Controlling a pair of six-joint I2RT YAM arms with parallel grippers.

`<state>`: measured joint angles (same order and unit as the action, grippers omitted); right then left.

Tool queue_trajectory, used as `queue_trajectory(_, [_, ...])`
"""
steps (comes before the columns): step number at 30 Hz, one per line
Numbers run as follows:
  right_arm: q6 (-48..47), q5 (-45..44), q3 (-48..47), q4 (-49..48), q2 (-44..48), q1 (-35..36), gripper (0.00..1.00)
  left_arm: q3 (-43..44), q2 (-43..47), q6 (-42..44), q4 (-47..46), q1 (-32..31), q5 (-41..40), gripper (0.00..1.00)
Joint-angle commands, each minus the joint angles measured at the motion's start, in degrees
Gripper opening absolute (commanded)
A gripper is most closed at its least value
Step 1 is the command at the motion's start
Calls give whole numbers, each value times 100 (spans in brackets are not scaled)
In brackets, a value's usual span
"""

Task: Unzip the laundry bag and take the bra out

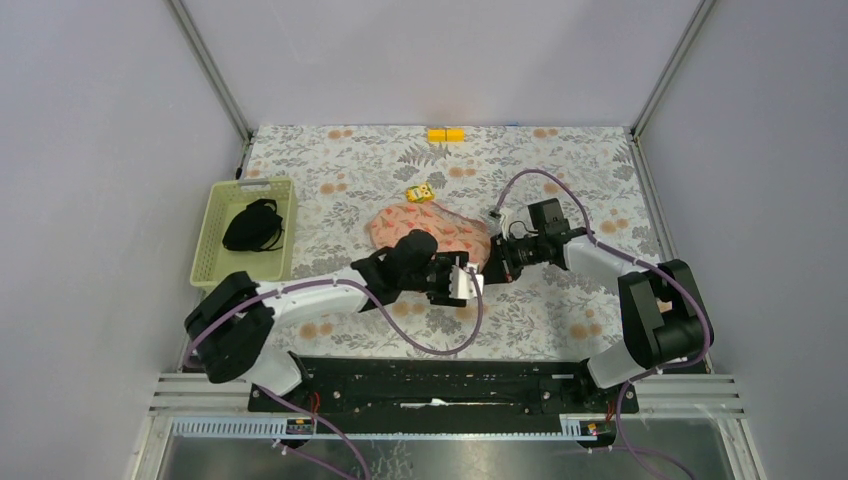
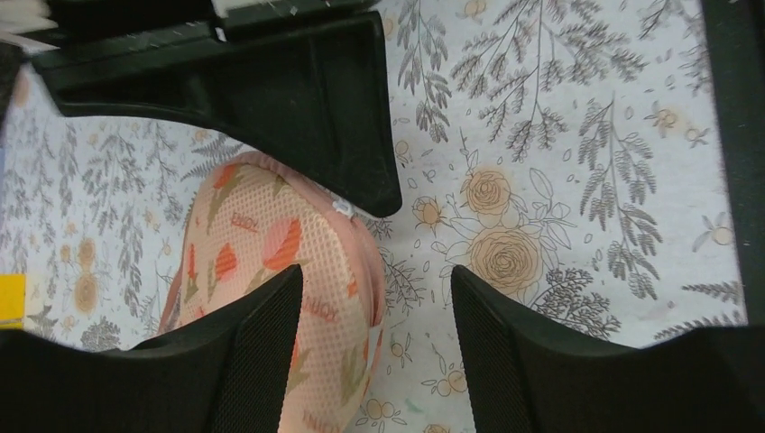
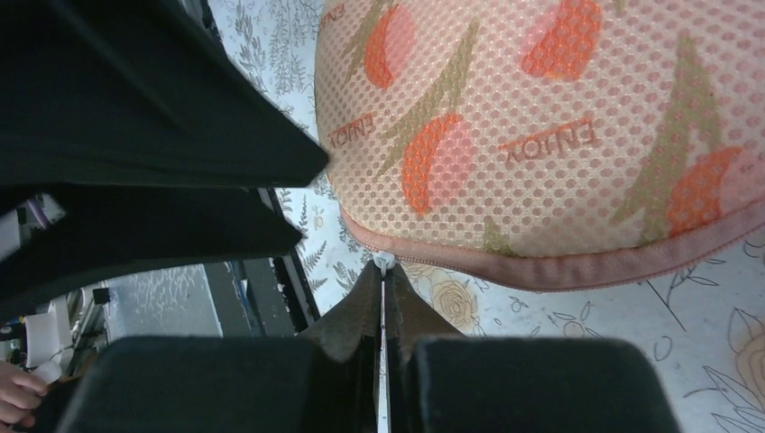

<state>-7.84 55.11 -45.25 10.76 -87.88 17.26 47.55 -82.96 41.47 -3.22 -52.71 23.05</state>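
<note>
The laundry bag [image 1: 430,230] is lying on the tabletop [image 1: 350,160], partly raised, to the right of the pale green basket [image 1: 250,183] and apart from it. It is showing a salmon-pink, bean-shaped padded mesh body printed with red-orange and olive motifs and small "ENJOY" lettering, edged by a pink piped rim. Its zip is looking closed along the visible rim. The white zip pull [image 3: 385,262] is sitting pinched between the fingers [image 3: 356,320] of the right gripper [image 3: 385,284].

The right end effector [image 3: 385,293] is seen pressed together on a small white zipper pull [image 3: 385,262] at the pink piped rim of the laundry bag [image 3: 541,135] — mesh, printed with orange motifs — which is laid on the floral table [image 3: 713,361].
</note>
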Motion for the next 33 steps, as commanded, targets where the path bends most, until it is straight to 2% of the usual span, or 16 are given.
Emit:
queue_trajectory(1, [289,105,95,-267,236,111,0,69,-424,-12,-689,-256,-873,60])
queue_trajectory(6, [193,71,66,-157,318,107,0,-157,-624,339,-945,-319,-1306,35])
queue_trajectory(9, [79,44,10,5,290,107,0,-385,-541,507,-1014,-319,-1393,14])
queue_trajectory(12, [-194,24,-172,463,128,96,0,-604,-390,630,-1000,-312,-1416,0])
queue_trajectory(24, [-877,-211,-351,1038,-63,-443,0,-1227,195,909,-803,-188,-1302,0])
queue_trajectory(33, [-1234,198,-474,1397,-346,-610,0,-1256,251,1130,-618,64,-1105,0])
